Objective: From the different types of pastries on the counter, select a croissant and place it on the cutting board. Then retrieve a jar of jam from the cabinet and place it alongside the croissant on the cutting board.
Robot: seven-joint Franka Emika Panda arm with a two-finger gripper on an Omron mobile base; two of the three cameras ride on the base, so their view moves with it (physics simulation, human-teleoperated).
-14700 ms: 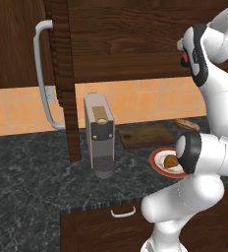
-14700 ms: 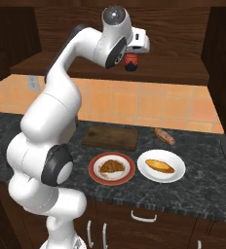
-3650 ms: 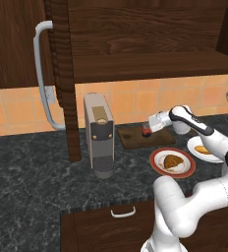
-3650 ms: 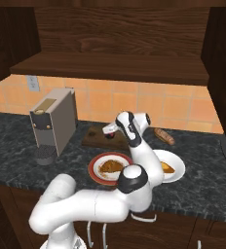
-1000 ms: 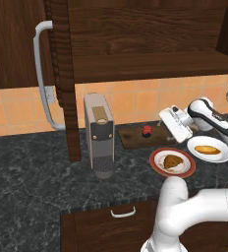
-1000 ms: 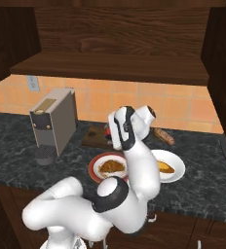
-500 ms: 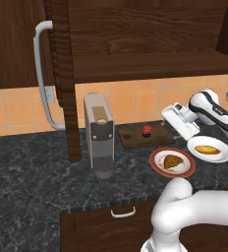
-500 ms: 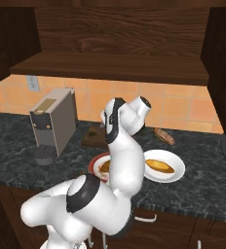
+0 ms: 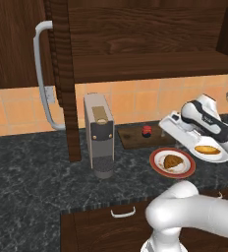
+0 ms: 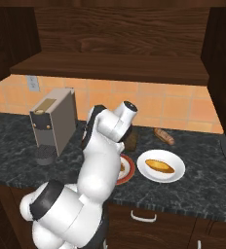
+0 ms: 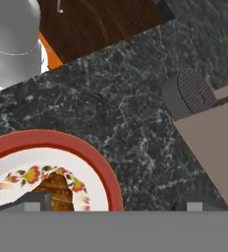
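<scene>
My hand (image 9: 169,124) hovers, grip unreadable, above the flaky golden-brown crescent croissant (image 9: 172,161) on its red-rimmed plate (image 9: 157,169); light, crushable, best pinched mid-body.

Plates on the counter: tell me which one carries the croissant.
The red-rimmed plate, nearer the coffee machine, carries the golden-brown croissant. The plain white plate beside it holds a yellow-orange oblong pastry.

Arm folded back on itself — elbow low at front, forearm rising, wrist bent over so the hand faces down. Gripper (image 9: 166,123) at hand's end; finger tips (image 11: 33,201) barely visible at bottom of hand view — nothing visible between them; jaw state unclear.
</scene>
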